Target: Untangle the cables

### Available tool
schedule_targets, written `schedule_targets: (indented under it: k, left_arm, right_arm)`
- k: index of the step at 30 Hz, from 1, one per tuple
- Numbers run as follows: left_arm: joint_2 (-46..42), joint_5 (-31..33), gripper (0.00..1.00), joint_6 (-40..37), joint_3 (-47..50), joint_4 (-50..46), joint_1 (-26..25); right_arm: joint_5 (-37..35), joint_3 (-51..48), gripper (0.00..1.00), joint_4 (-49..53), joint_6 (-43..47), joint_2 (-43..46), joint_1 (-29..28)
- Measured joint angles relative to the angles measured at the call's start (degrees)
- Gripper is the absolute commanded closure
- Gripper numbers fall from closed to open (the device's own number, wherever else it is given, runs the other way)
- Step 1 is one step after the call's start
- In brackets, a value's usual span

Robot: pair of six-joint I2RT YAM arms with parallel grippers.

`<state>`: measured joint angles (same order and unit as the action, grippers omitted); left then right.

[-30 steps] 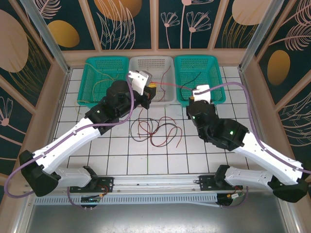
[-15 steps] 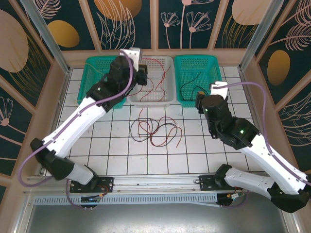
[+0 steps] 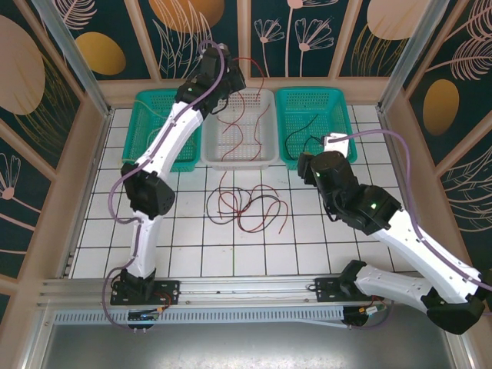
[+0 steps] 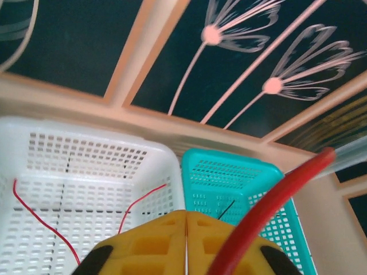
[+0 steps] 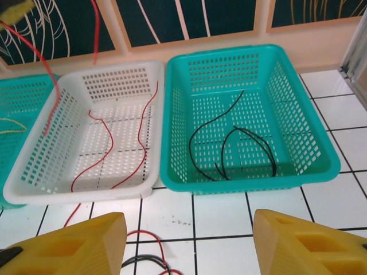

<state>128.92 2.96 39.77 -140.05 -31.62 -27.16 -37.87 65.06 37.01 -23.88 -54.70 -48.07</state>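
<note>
Far outstretched, left arm (image 3: 171,134) with cable (image 4: 275,195)

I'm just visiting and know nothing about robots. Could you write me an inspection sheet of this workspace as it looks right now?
Surface: white tiled table.
Job's things: red and black tangle lying loose mid-table; black cables in the right teal basket; a yellow cable in the left teal basket.
Clutter: nothing seen.
Grippers: left gripper, jaws closed, a red cable hanging from it into the white basket; right gripper, jaws open and empty, facing the baskets.
Cables: purple hoses run along both arms, apart from the tangle.
Surroundings: flower-patterned walls on three sides.
</note>
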Motion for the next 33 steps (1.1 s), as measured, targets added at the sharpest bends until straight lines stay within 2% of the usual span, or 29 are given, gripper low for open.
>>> schedule_targets:
  k: [3,7,13,15,16,18,23,30,33]
  left_arm:
    - [3.39,-1.09,0.44,3.41,-0.22,-0.42,1.05]
    - [4.96,-1.77,0.31,6.05,0.31,-1.57,1.25]
    - [1.84,-2.73,0.28,6.80,6.49,-0.07,1.16]
    - [-0.13,-2.97,0.30,6.54,9.25,0.50,1.11]
    - [-1.97,-3.17,0.35,6.23,11.56,1.16,1.11]
    - [-6.95,-4.00,0.40,5.22,18.49,4.11,1.11]
    - [-30.58,-7.21,0.36,3.65,48.00,18.05,1.11]
    - [-54.88,-8.41,0.30,-0.22,70.10,30.32,0.96]
    - [-62.29,-8.33,0.30,-1.01,78.25,31.36,0.96]
  right_arm:
    - [0.87,-1.05,0.40,0.07,-0.70,-0.24,0.00]
    - [2.12,-1.64,0.40,-0.02,-0.98,-1.14,0.00]
    - [4.00,-2.23,0.40,-1.03,-1.88,-2.84,0.00]
    - [4.98,-2.36,0.40,-1.55,-2.47,-3.56,0.04]
    - [5.70,-2.73,0.40,-2.14,-2.89,-3.96,0.04]
    - [7.48,-3.48,0.40,-2.89,-3.93,-5.05,0.07]
    - [13.11,-6.60,0.40,-6.43,-7.39,-9.92,0.11]
    - [21.94,-8.13,0.41,-11.69,-11.58,-20.74,0.42]
    - [23.67,-8.68,0.47,-13.70,-14.10,-24.72,0.55]
